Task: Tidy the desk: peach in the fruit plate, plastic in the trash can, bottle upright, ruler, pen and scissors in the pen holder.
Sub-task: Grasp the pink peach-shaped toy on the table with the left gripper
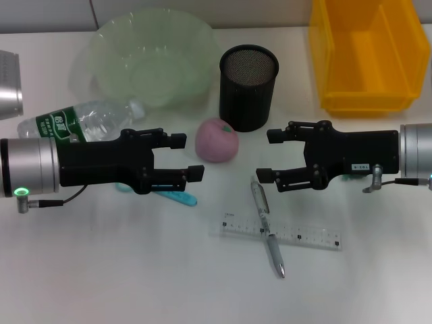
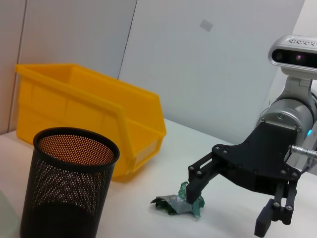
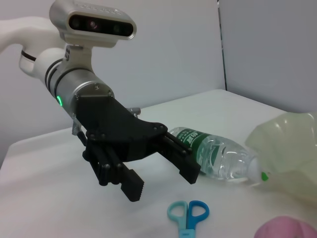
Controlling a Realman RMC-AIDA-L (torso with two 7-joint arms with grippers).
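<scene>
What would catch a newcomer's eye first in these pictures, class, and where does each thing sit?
Two black grippers face each other over the white table, left gripper and right gripper, both with fingers open. Between them lies the pink peach, just in front of the black mesh pen holder. At the far right stands a bright yellow bin, and a pen lies crossed over the clear ruler in front.

My ruler (image 1: 280, 233) carries tick marks and tiny numerals, too small for me to read. The bottle (image 1: 77, 123) wears a green label with white characters I cannot make out. My right gripper (image 1: 264, 155) bears a small white sticker, illegible.
</scene>
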